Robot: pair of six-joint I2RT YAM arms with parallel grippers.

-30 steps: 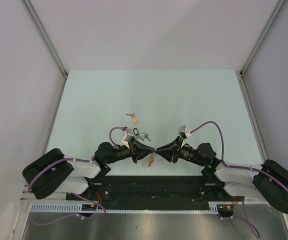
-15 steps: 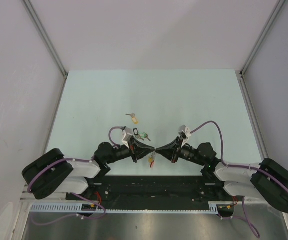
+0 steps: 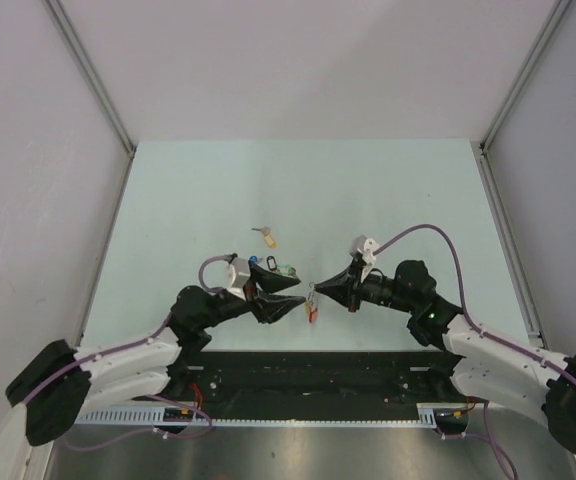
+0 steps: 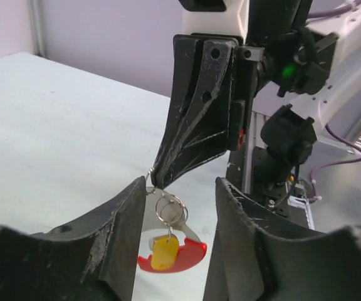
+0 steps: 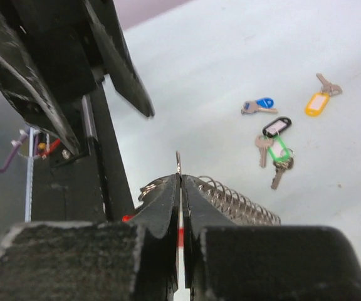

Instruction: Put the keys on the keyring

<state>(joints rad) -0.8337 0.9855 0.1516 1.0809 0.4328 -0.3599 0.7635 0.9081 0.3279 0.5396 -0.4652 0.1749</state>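
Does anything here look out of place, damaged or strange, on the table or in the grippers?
Nothing stands out. The keyring hangs from the shut right gripper, a red and yellow tag on it; the left gripper is open close by. The keys lie loose on the table, with no damage visible.

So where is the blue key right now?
In the right wrist view the blue key lies on the table, left of the yellow-tagged key and just beyond the black-tagged key.
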